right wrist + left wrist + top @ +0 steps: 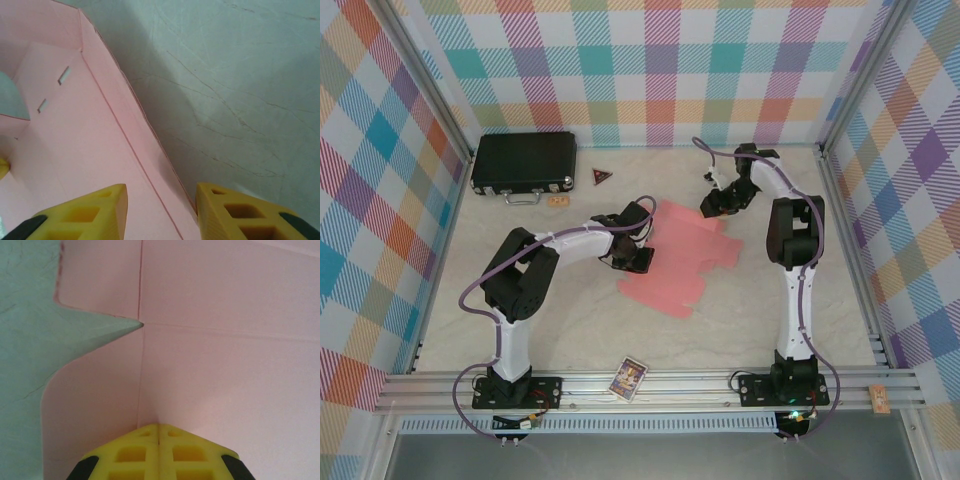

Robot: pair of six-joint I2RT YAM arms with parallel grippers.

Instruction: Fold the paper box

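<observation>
The paper box (pixel 685 255) is a flat pink flapped cut-out sheet lying in the middle of the table. My left gripper (pixel 638 262) is over the sheet's left part. In the left wrist view its yellow fingers meet with no gap, and the shut left gripper (pixel 159 426) has its tip against the pink card (pixel 225 340) beside a fold line. My right gripper (pixel 712 210) is at the sheet's far right edge. The right wrist view shows the right gripper (pixel 161 192) open, its fingers astride the raised edge strip of the pink sheet (pixel 75 130), one over card and one over table.
A black hard case (pixel 523 162) stands at the back left, with a small dark triangle (pixel 603 177) and a tan tag (pixel 558 201) near it. A picture card (pixel 629 378) lies on the front rail. Checked walls close in three sides.
</observation>
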